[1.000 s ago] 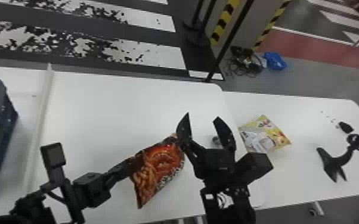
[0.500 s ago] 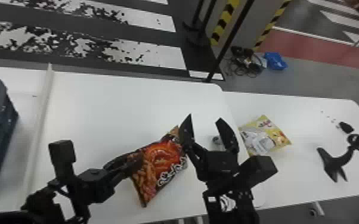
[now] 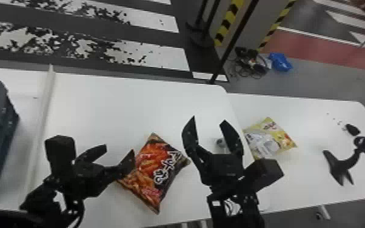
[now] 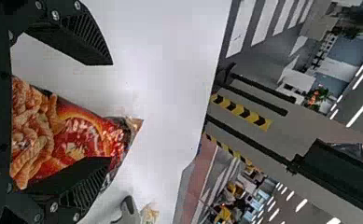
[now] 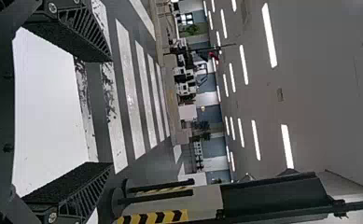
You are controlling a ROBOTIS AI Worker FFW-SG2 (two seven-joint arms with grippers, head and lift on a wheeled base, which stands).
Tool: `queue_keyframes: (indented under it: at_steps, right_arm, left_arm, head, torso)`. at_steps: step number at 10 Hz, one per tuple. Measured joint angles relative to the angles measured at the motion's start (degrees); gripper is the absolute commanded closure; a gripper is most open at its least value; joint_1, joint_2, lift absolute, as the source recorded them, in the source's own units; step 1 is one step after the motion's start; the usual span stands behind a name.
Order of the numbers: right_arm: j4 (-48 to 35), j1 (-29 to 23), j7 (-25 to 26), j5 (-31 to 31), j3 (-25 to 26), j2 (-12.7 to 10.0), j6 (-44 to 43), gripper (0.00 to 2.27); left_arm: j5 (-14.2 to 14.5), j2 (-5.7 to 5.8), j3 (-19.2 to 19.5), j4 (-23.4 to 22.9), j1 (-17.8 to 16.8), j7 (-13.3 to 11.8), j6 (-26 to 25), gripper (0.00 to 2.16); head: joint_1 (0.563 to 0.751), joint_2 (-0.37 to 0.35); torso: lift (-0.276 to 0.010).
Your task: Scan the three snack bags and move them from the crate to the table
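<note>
1. Left gripper (image 3: pixel 118 154), beside the orange-red snack bag (image 3: pixel 156 172): fingers well parted, nothing gripped; one finger overlapping the bag's near edge in the head view, contact impossible to confirm.
2. Orange-red snack bag: lying on the white table (image 3: pixel 106 112), between the two grippers, printed face up.
3. Right gripper (image 3: pixel 208 119), above the table to the right of that bag: fingers wide apart, nothing held.
4. Yellow snack bag (image 3: pixel 268 139): lying flat on the white surface to the right of the right gripper.
5. Crate (image 3: pixel 4 121), dark blue-grey, at the left edge of the head view: yellow-green patch within, too little visible to identify.
6. Black stand-like object (image 3: pixel 344 163): on the white surface, farther right than the yellow bag.
</note>
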State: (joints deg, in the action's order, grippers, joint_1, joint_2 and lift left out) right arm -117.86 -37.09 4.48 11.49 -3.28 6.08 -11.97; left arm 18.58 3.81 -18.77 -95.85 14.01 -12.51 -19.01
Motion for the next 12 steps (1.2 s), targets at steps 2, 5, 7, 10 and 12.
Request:
queue_keyframes:
  at_steps: [2, 5, 7, 10, 12]
  right_arm:
    - [0.0, 0.0, 0.0, 0.0, -0.1, 0.3, 0.1, 0.09]
    - [0.2, 0.2, -0.1, 0.0, -0.3, 0.6, 0.4, 0.09]
    - [0.6, 0.3, -0.1, 0.2, -0.5, 0.8, 0.5, 0.09]
    - [2.1, 0.3, -0.6, -0.5, -1.6, 1.6, 1.1, 0.06]
    - [0.2, -0.2, 0.0, -2.6, -3.3, 1.8, 15.4, 0.07]
  left_arm:
    - [-2.1, 1.15, 0.6, -3.1, 1.4, 1.2, 2.2, 0.04]
    - [-6.4, 4.32, 3.3, -13.9, 7.5, 5.2, 6.4, 0.03]
    - [-8.9, 5.79, 6.9, -19.8, 12.4, 6.9, 11.8, 0.04]
    - [-8.9, 5.99, 14.4, -24.4, 19.7, 10.3, 20.9, 0.04]
    - [-9.1, 5.8, 17.8, -25.4, 22.4, 10.9, 23.5, 0.04]
  head:
    - [0.695, -0.294]
    - [0.695, -0.233]
    - [0.695, -0.169]
    - [0.695, -0.046]
    - [0.695, 0.026]
  torso:
    - [-0.062]
    - [-0.062]
    - [-0.062]
    - [-0.062]
    - [-0.062]
